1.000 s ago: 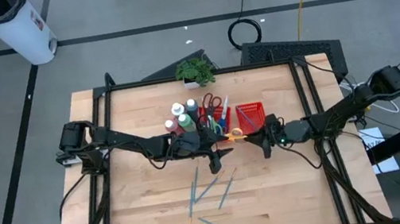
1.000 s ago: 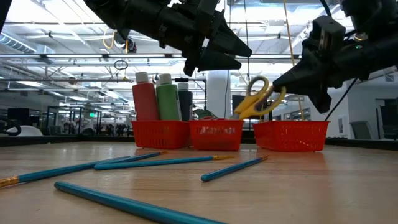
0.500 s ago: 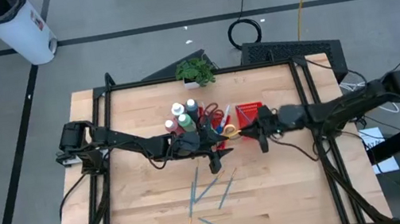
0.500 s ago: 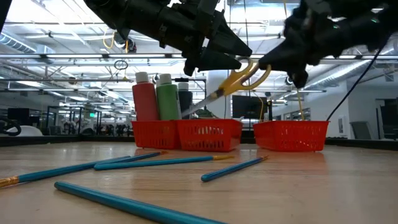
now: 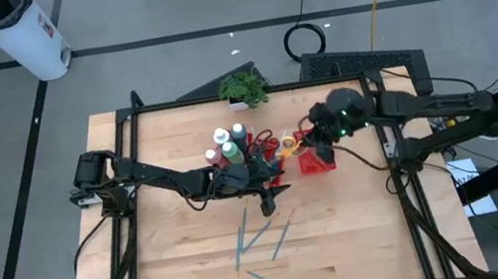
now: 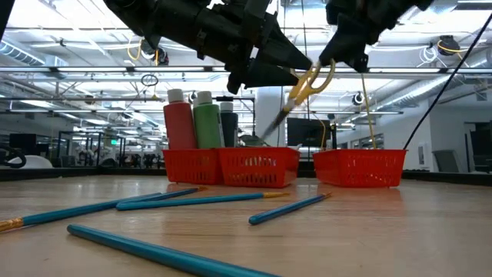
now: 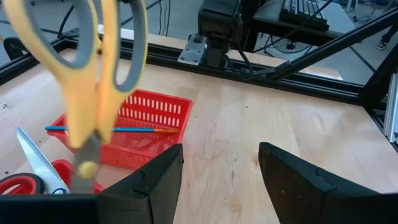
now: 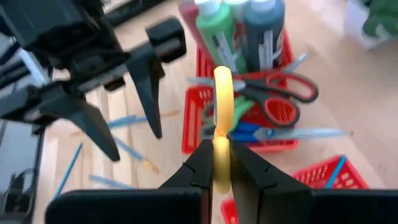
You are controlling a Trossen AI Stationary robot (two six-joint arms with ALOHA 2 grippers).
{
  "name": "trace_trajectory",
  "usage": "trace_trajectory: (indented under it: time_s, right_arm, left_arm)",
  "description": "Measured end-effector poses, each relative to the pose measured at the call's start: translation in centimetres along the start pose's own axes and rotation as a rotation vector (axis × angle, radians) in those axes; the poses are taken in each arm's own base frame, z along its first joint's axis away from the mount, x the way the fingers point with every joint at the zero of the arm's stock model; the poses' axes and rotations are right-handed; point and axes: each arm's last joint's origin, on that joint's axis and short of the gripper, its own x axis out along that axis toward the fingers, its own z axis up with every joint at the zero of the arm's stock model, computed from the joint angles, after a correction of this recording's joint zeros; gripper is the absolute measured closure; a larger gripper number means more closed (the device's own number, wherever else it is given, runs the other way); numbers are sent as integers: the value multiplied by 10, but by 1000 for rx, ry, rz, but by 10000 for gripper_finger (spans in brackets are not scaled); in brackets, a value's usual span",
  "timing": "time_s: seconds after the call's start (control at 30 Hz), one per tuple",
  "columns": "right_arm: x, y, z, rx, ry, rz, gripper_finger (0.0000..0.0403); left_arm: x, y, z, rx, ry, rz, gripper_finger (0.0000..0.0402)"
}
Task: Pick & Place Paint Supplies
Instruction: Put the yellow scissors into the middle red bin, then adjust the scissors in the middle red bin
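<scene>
Yellow-handled scissors (image 6: 306,86) hang in the air above the red mesh trays (image 6: 261,167), with my right gripper (image 6: 332,58) shut on them. Their blades slant down toward the middle tray (image 8: 249,124), where red-handled scissors (image 8: 283,93) lie. Paint bottles (image 5: 226,147) stand upright in the left tray. One brush (image 7: 112,129) lies in the right tray. Several teal brushes (image 5: 265,242) lie flat on the table nearer the front. My left gripper (image 7: 221,168) hangs open and empty just in front of the trays, close to the yellow scissors (image 7: 99,68). My right gripper pinches a yellow handle loop (image 8: 221,127) of the scissors between its two fingers (image 8: 202,163). The fingers come slanting down from the table's right side. The scissors are lifted clear of the trays, handles up and blades slanting down below the fingers.
A small green potted plant (image 5: 242,87) stands at the table's far edge behind the trays. A black frame (image 5: 127,129) runs round the tabletop. Bare wood lies to the left, right and front of the brushes.
My right gripper has risen and drawn toward the table's far edge, tipping and rolling as it went. It has carried the yellow scissors up from just above the trays. The scissors have swung from nearly level to hanging with blades down.
</scene>
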Motion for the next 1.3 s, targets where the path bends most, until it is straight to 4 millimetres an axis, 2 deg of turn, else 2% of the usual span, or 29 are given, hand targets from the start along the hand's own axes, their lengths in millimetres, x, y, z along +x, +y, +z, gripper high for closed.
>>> trace_trajectory:
  time_s: [0.13,0.3,0.53,0.7,0.87,1.0,1.13,1.3]
  right_arm:
    - [12,-11,11,17,99,65,386]
    - [37,-22,13,52,207,144,386]
    - [57,-36,11,80,261,141,377]
    - [60,-40,11,-1,250,125,313]
    - [61,-43,17,-113,177,2,232]
    - [62,-44,23,-169,112,-42,182]
    - [62,-48,26,-92,87,-46,156]
    - [81,-70,19,43,166,22,152]
  left_arm:
    - [0,0,0,0,0,0,183]
    - [0,0,0,0,0,0,183]
    - [0,0,0,0,1,0,183]
    - [0,0,0,0,1,0,183]
    - [0,0,0,0,1,0,183]
    - [0,0,0,0,1,0,183]
    - [0,0,0,0,1,0,183]
    - [0,0,0,0,1,0,183]
